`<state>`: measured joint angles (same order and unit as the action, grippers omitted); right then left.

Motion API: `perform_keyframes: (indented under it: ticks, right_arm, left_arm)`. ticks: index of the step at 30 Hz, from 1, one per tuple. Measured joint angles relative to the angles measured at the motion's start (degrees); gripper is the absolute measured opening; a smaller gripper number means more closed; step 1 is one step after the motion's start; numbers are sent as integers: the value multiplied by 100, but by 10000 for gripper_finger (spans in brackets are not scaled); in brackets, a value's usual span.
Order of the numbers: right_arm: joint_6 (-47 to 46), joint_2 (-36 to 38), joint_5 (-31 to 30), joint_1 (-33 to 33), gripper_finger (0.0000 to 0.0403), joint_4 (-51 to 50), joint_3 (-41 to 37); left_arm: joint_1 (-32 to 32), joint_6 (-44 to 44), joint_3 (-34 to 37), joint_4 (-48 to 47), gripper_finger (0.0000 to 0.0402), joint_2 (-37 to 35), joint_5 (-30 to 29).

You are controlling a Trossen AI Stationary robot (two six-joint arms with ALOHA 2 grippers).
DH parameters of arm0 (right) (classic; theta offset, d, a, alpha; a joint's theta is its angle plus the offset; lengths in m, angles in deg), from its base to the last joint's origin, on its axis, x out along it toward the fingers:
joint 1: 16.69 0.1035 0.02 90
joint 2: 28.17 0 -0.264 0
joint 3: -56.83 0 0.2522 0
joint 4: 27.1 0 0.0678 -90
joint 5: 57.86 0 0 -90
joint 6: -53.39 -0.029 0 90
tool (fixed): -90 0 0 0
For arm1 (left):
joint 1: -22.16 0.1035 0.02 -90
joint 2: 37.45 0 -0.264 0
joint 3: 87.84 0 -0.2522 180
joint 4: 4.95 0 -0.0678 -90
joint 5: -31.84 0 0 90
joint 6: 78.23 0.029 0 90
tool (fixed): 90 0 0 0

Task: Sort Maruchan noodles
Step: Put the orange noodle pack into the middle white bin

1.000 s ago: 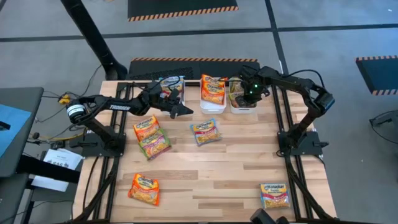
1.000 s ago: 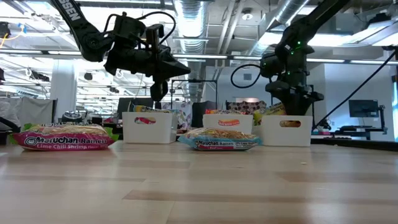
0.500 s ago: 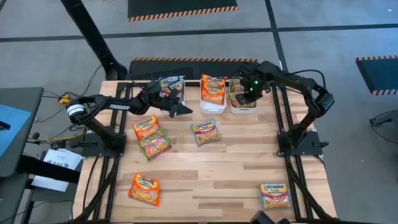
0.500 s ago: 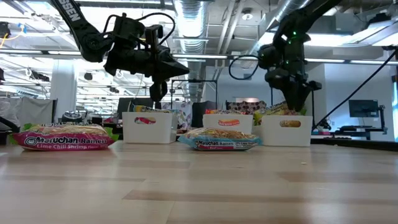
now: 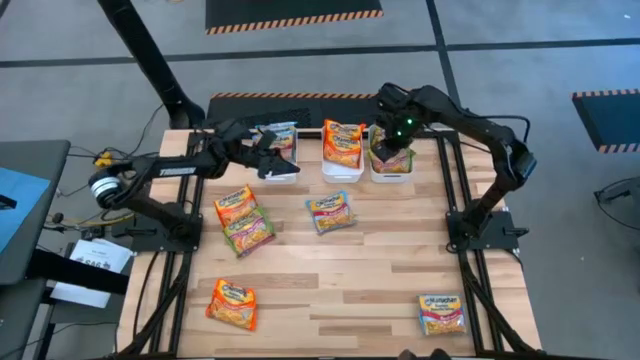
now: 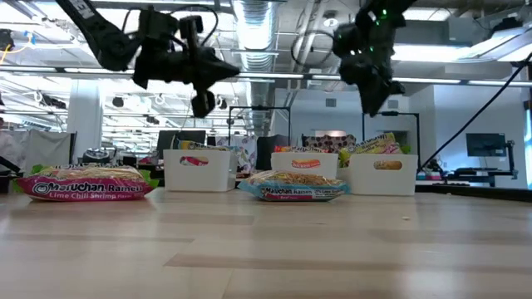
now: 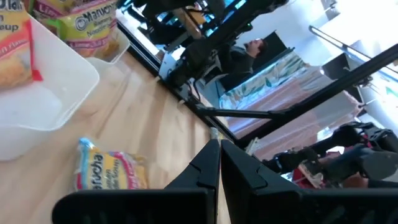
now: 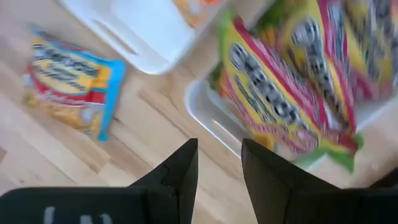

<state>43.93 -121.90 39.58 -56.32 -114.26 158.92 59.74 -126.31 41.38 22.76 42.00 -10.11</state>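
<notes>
My right jaws (image 5: 392, 140) hang parted and empty above the right bin (image 5: 391, 170), where green packets (image 8: 292, 81) lie. My left jaws (image 5: 275, 158) are pressed together, holding nothing, over the left bin (image 5: 281, 172). Five more packets (image 5: 331, 212) lie scattered on the counter (image 5: 360, 280).

High view: overhead, angled down, whole table (image 5: 330, 280). Low view: tabletop level, facing the room. Wrist views: close, looking past each arm's own fingers, the right down, the left across the table. All four share the white bins (image 5: 342, 170) (image 6: 304, 173); the blue-edged packet (image 8: 71, 79) probably too.
</notes>
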Motion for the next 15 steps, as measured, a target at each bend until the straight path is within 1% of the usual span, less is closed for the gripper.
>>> perform_keyframes:
  ticks: [5, 9, 12, 15]
  right_arm:
    - [386, 4, 8, 296, 148, 6, 392]
    - [398, 4, 13, 472, 148, -11, 444]
    - [413, 4, 19, 611, 148, -161, 444]
    - [394, 4, 24, 788, 148, -281, 446]
  left_arm:
    - [3, -19, 0, -573, 0, -795, -27]
    - [-2, -35, 0, -1157, 0, -1507, -161]
    - [-5, 111, 0, -1967, 0, -2018, -271]
    - [-15, 407, 0, -3085, 0, -2489, -445]
